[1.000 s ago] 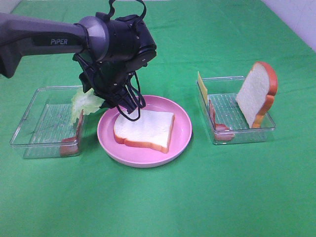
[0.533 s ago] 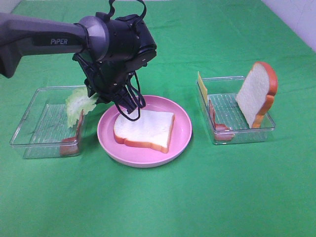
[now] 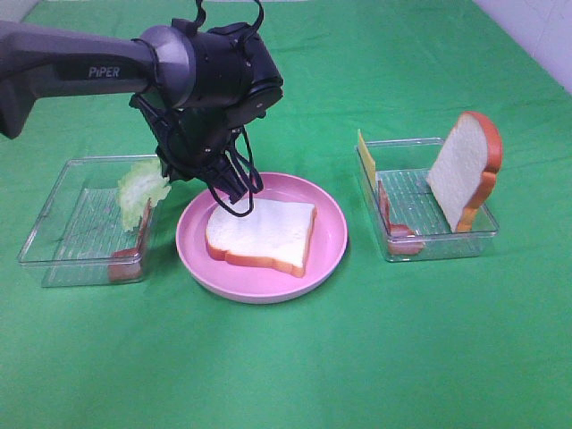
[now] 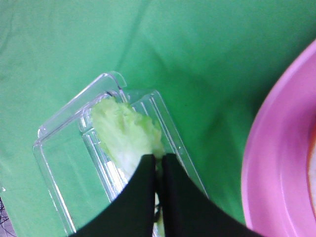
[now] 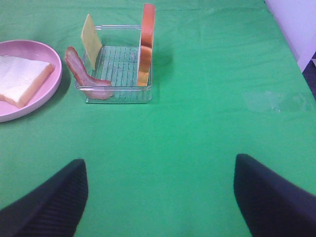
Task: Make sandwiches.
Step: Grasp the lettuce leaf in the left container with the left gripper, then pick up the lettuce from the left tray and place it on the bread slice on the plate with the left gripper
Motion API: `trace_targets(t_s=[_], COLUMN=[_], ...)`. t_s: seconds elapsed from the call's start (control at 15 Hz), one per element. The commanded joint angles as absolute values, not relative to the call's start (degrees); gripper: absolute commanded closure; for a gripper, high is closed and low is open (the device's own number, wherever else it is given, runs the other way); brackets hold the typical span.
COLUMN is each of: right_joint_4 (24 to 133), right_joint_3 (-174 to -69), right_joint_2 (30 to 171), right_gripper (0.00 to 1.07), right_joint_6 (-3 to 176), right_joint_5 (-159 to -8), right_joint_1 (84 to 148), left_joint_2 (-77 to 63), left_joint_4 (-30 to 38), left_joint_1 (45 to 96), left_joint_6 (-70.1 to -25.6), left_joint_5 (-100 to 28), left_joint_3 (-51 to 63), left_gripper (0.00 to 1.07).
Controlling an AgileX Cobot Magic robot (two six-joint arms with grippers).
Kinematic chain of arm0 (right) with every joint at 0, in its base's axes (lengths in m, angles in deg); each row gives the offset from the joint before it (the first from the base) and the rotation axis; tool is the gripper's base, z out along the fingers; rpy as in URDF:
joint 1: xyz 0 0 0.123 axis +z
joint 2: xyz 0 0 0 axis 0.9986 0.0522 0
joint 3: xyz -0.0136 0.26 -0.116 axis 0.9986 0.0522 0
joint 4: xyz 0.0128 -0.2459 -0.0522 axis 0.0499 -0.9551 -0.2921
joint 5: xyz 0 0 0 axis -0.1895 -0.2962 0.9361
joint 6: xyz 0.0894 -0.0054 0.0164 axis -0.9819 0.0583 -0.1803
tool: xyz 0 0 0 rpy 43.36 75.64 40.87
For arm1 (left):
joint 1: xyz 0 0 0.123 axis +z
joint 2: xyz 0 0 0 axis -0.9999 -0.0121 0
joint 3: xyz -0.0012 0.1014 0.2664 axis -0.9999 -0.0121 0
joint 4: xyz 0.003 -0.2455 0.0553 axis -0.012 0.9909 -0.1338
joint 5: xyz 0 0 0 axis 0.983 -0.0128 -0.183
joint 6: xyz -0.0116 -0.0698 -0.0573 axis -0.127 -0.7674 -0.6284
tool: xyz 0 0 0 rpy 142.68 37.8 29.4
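A white bread slice [image 3: 264,234] with orange-brown crust lies flat on the pink plate [image 3: 332,223]. My left gripper [image 3: 166,174] is shut on a pale green lettuce leaf [image 3: 138,192] and holds it over the right end of the left clear tray [image 3: 63,223], just left of the plate. The left wrist view shows the fingers [image 4: 148,170] pinched on the lettuce [image 4: 123,133] above the tray [image 4: 64,148]. My right gripper [image 5: 160,197] is open and empty over bare cloth, out of the high view.
A bacon strip [image 3: 130,259] lies in the left tray. The right clear tray [image 3: 438,237] holds an upright bread slice [image 3: 465,170], a yellow cheese slice [image 3: 365,159] and bacon [image 3: 389,219]; these also show in the right wrist view [image 5: 118,64]. Green cloth covers the table.
My left gripper has closed on the lettuce, which is still over the right end of the left tray. The right side has not changed.
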State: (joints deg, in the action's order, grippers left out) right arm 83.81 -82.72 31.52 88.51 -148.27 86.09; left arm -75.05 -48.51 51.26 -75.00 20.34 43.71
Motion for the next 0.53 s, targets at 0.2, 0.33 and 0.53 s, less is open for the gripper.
trace_targets(t_s=[0.2, 0.33, 0.53], right_joint_4=[83.75, 83.81, 83.81], right_joint_3=[-82.78, -82.78, -82.78], right_joint_2=[30.72, 30.72, 30.72], right_gripper=[0.31, 0.31, 0.31], right_joint_6=[89.08, 89.08, 89.08], right_joint_5=[-147.81, -147.81, -147.81], right_joint_1=[85.75, 85.75, 85.75], left_joint_2=[-69.78, -67.66, -64.68], left_joint_4=[-47.88, -45.76, -38.2], left_joint_1=[50.81, 50.81, 50.81], left_joint_6=[-75.52, -75.29, -73.57], left_joint_5=[20.69, 20.46, 16.1], left_joint_3=[46.34, 49.21, 51.9], left_gripper=[1.07, 1.07, 1.07])
